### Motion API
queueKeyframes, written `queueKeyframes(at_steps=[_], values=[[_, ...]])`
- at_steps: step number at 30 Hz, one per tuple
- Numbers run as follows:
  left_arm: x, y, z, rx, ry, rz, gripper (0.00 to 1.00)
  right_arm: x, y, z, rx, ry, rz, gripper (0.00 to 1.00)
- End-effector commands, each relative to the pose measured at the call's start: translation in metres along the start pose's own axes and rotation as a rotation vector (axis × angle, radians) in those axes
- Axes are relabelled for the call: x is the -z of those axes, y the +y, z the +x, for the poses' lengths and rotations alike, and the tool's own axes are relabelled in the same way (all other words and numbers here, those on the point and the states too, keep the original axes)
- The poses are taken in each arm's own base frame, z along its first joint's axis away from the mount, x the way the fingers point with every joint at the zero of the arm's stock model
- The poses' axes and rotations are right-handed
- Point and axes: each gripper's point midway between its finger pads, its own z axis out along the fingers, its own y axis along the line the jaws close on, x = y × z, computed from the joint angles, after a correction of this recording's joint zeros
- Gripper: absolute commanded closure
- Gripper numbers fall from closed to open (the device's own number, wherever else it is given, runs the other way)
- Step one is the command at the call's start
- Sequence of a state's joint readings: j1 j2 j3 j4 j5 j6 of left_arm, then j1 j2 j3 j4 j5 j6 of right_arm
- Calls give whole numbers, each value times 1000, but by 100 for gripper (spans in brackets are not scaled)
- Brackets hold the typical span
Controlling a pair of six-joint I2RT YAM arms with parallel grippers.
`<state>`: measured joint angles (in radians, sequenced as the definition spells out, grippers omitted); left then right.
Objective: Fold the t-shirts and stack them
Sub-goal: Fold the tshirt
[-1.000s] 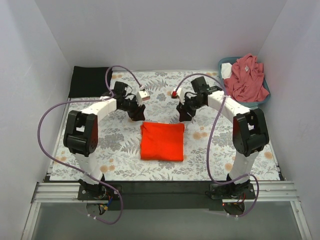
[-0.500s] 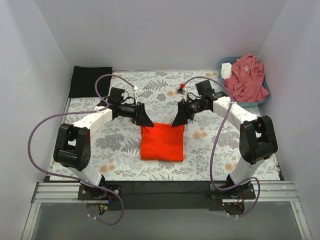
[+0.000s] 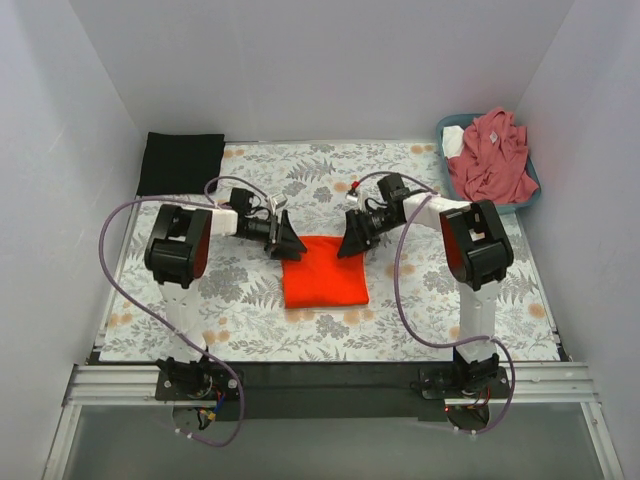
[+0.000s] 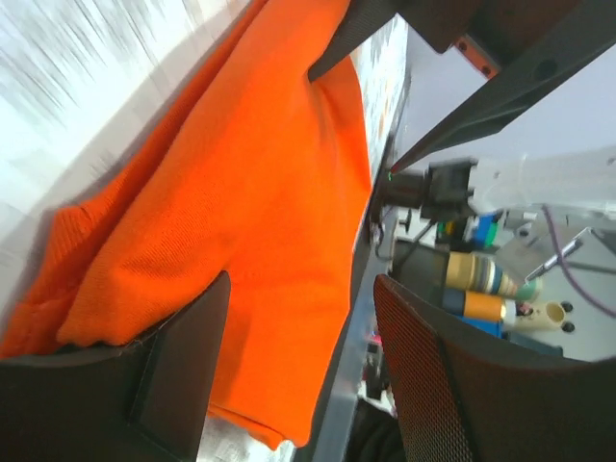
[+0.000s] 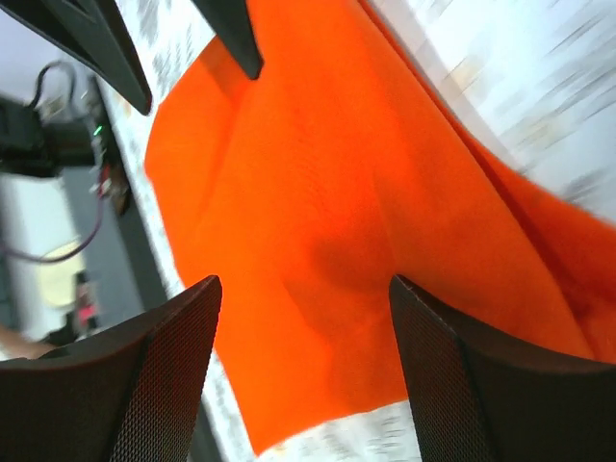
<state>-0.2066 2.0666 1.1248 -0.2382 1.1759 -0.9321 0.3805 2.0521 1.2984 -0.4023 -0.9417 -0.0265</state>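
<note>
Overhead, the orange-red t-shirt (image 3: 323, 272) lies folded into a neat rectangle at the middle of the floral table covering (image 3: 240, 290). The left gripper (image 3: 287, 240) and right gripper (image 3: 350, 238) sit low at its two far corners. A black folded t-shirt (image 3: 180, 162) rests at the far left corner, well apart. A dusty-pink t-shirt (image 3: 492, 155) is heaped unfolded in the blue-grey basket (image 3: 446, 123). I judge the orange fold nearly done, stacking and the pink shirt left to do.

Left wrist view: the fingers (image 4: 183, 356) stand apart, orange cloth between them, unpinched.

Right wrist view: the fingers (image 5: 452, 375) are likewise apart over orange cloth.

No brand, label or writing is readable anywhere.
</note>
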Motion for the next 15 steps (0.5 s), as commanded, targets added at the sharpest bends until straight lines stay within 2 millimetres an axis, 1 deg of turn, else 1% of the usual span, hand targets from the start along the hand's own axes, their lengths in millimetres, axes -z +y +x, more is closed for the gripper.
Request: queueKeyframes(at_steps=[1,2,3,4,5,7,8,9,10,11,12,13,14,15], values=[[21,5,-73,-116,-121,-42,38,20,-40,-63,141,-126,142,22],[25,15,-81,-102,-132,-45,38,29,-44,-81,174,-159,157,22],[28,9,-93,-120,-144,-38,38,35,-43,-92,194,-178,165,22],[32,2,-100,-146,-150,-27,38,39,-39,-99,214,-188,162,21],[40,-20,-109,-196,-162,-17,38,49,-24,-111,252,-204,146,21],[49,-47,-108,-274,-176,-1,38,57,-3,-115,287,-215,134,21],[51,-50,-95,-264,-172,4,38,69,20,-121,343,-244,144,22],[63,-81,-91,-327,-203,11,38,70,27,-115,364,-240,153,23],[67,-91,-86,-363,-223,26,38,72,36,-114,391,-245,167,24],[70,-90,-71,-307,-227,36,38,76,57,-115,436,-257,175,26],[76,-101,-64,-320,-238,51,38,73,67,-111,436,-255,159,29],[82,-116,-58,-351,-254,54,39,69,74,-104,426,-245,140,35],[88,-119,-54,-329,-268,42,40,62,89,-99,443,-235,129,38],[90,-115,-42,-281,-271,37,40,55,94,-95,457,-219,137,39]])
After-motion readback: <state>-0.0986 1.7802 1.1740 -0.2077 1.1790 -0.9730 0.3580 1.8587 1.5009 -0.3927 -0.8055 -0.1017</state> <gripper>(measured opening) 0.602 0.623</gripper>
